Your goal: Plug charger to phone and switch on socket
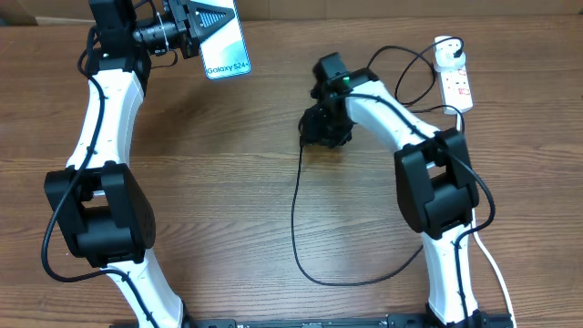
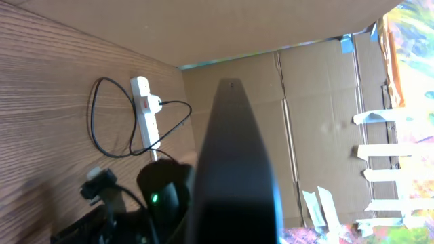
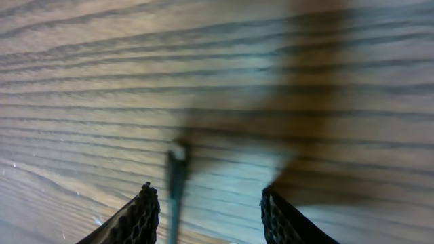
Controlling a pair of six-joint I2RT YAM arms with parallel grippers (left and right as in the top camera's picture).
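Observation:
My left gripper (image 1: 202,27) is shut on the phone (image 1: 228,41), holding it up above the table's far left; its light screen reads "Galaxy S24+". In the left wrist view the phone (image 2: 234,163) shows as a dark edge-on slab that hides the fingers. The charger's black cable (image 1: 295,205) loops across the table to its white plug adapter (image 1: 445,44), seated in the socket (image 1: 458,87) at the far right. My right gripper (image 1: 326,126) hangs low over the table, open. The cable's connector tip (image 3: 178,169) lies between its fingers, close to the left finger (image 3: 139,220), ungripped.
The socket (image 2: 145,108) with the cable looped beside it also shows in the left wrist view, in front of a cardboard wall (image 2: 319,102). The right arm (image 2: 163,196) with its green light sits below it. The socket's white cord (image 1: 495,264) runs down the right edge.

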